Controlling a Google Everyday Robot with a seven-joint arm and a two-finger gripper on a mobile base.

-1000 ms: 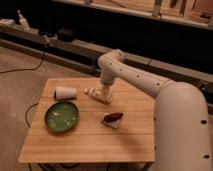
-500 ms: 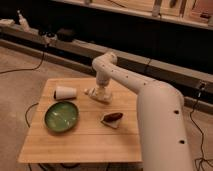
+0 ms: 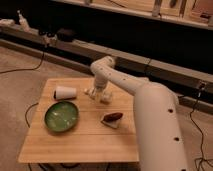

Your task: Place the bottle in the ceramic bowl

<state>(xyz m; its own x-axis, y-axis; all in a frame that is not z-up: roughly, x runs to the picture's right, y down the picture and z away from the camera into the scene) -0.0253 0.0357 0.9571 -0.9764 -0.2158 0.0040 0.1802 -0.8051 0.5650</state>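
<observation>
Wooden table [image 3: 85, 142], pincer [image 3: 98, 90] low over the bottle [image 3: 105, 97], jaws apart, green ceramic bowl [image 3: 61, 117] at front left

the thick white arm [image 3: 155, 125] rises from the near right, slants toward the far left and bends at a rounded joint [image 3: 102, 64]. from there the wrist drops straight down. the tool [image 3: 98, 93] hangs just left of the scene's middle, pointing downward, fingers spread wide.
</observation>
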